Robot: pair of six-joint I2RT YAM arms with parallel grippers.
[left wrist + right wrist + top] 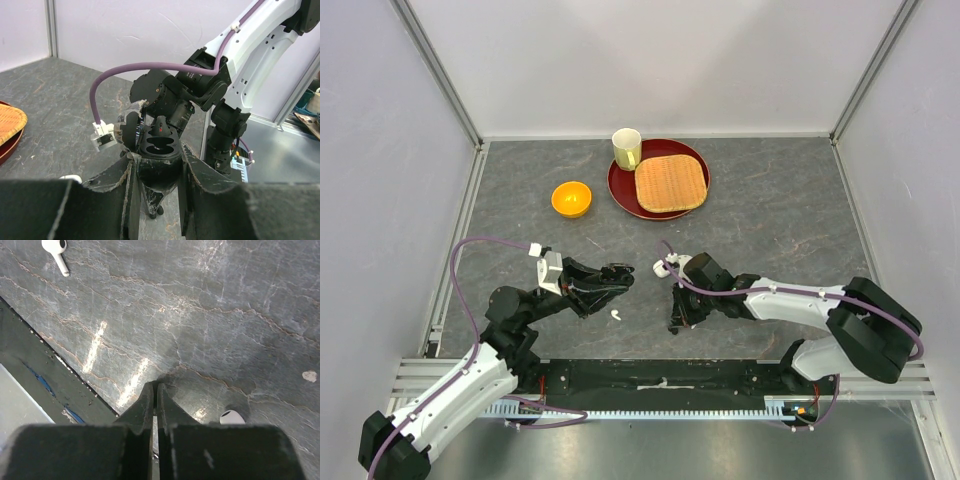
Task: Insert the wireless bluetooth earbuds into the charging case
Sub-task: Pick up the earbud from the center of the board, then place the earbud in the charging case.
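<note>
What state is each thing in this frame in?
Left gripper: shut on case.
Case: held off the table, looks open.
Right gripper: shut, nothing seen between its tips.
White bud: loose on the table.
Second white bud: loose, partly hidden beside right gripper.
Bowl: upright.
Cup: upright.

Bright, even light; table (95,347) glare streaks; right claw (154,388) softly blurred.
</note>
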